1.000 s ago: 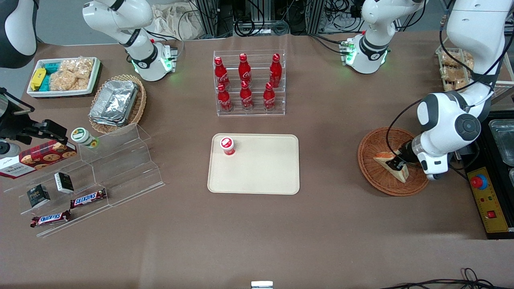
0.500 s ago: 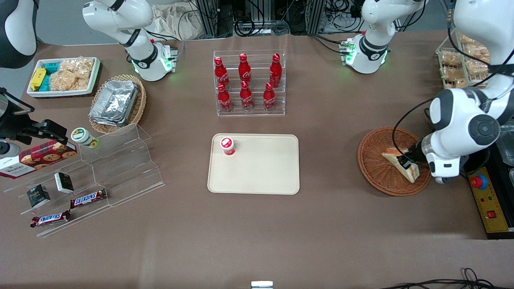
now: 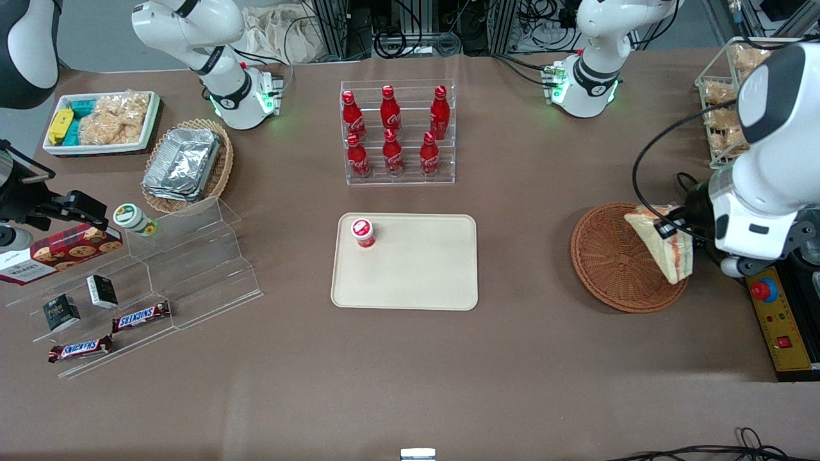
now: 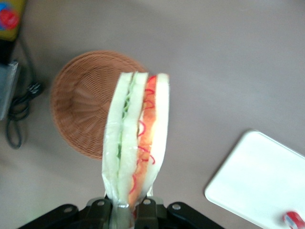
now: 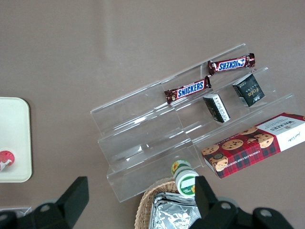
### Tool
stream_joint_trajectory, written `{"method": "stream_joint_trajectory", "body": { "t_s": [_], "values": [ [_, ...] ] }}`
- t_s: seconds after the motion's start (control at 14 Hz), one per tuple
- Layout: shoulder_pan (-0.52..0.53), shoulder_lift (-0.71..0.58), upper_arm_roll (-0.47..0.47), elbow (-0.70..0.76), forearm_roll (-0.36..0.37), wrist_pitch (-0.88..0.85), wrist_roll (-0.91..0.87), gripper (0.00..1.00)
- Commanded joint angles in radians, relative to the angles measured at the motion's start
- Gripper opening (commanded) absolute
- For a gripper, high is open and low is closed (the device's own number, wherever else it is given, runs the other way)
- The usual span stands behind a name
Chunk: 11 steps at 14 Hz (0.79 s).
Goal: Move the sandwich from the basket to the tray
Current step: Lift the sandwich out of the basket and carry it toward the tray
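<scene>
The sandwich (image 3: 666, 246), a pale bread wedge with red and green filling, hangs in the air over the rim of the round brown wicker basket (image 3: 615, 262) at the working arm's end of the table. My left gripper (image 3: 667, 229) is shut on it. In the left wrist view the sandwich (image 4: 137, 138) sticks out from the gripper (image 4: 128, 210), with the basket (image 4: 83, 114) empty below. The beige tray (image 3: 416, 282) lies at the table's middle, toward the parked arm from the basket; its corner (image 4: 257, 186) shows in the wrist view.
A small red-capped cup (image 3: 362, 232) stands in the tray's corner. A clear rack of red bottles (image 3: 397, 134) stands farther from the camera than the tray. A yellow control box (image 3: 778, 326) and a wire rack of snacks (image 3: 724, 115) flank the arm.
The gripper has lifted the sandwich out of the basket's bowl, rising and shifting toward the basket's outer rim. The basket now shows empty.
</scene>
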State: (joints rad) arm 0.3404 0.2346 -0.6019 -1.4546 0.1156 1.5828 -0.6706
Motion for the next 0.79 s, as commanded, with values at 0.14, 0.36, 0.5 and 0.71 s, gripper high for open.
{"method": "stream_joint_trajectory", "body": {
  "t_s": [0.14,0.36,0.5,0.71],
  "values": [
    [-0.211,0.224,-0.038,0.141,0.077,-0.012,0.077,0.0],
    [-0.349,0.365,-0.035,0.152,0.141,0.065,0.007,0.0],
    [-0.414,0.446,-0.035,0.151,0.142,0.164,-0.073,0.0],
    [-0.46,0.538,-0.033,0.142,0.145,0.276,-0.144,0.0]
  ]
}}
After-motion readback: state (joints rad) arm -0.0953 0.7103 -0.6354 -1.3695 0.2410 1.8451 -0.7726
